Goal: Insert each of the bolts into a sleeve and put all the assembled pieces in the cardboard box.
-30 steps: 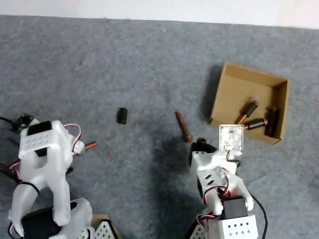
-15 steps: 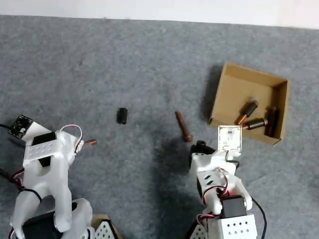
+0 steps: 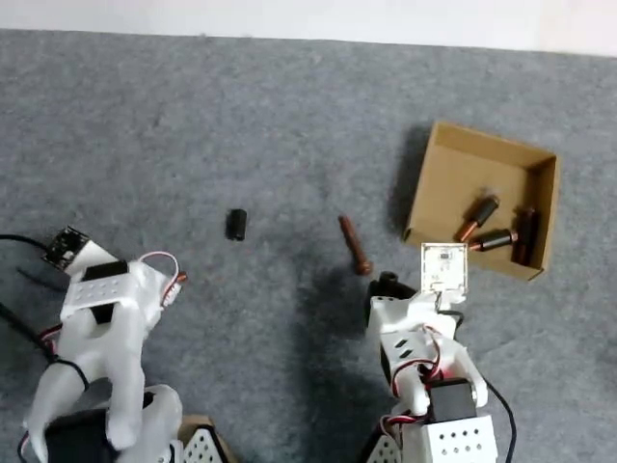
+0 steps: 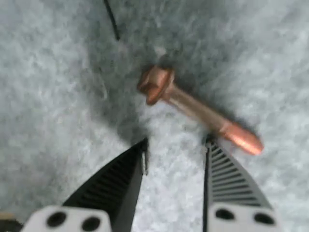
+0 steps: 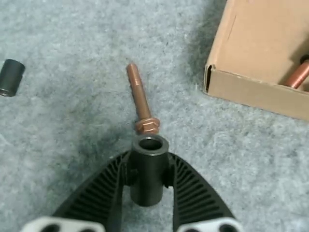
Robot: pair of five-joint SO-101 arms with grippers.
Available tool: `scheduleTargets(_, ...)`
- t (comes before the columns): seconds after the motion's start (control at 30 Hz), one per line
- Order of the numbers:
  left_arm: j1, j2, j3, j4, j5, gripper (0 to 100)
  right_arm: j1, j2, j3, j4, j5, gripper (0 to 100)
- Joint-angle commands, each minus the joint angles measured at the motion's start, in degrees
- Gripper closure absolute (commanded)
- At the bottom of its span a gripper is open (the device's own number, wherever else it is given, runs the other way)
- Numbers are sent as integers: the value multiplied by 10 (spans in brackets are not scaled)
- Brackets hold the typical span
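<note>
Grey carpet covers the bench (image 3: pixel 193 116), and over the last second the left arm has swung in across it toward a bolt (image 4: pixel 193 108), which now lies just beyond the tips of the left claw (image 4: pixel 176 142). That claw stands open with nothing in it, so the bolt looks lined up for a grab but is not yet taken. The right claw (image 5: pixel 148 160) has hardly stirred; it is closed on a sleeve (image 5: pixel 149 174), held upright just beside the head of a second bolt (image 5: pixel 140 101) lying on the carpet. A loose sleeve (image 3: pixel 236 224) sits well apart from both. Near the right arm, the cardboard box (image 3: pixel 453 164) holds three assembled pieces (image 3: pixel 479 214) along its near side – two pairs are left to do, by my reckoning.
</note>
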Motion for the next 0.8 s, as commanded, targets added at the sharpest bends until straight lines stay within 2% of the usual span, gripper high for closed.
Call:
scheduleTargets(0.0,15,-5,2,-1,2,822,5,-7,-7,-15,8,990)
scheduleTargets(0.4,18,-11,-33,1,-11,824,5,-7,-7,-15,8,990)
scheduleTargets(0.63,14,-11,-158,124,-15,822,5,-7,-6,-16,8,989)
scheduleTargets(0.77,6,-11,-181,146,40,821,5,-7,-6,-16,8,989)
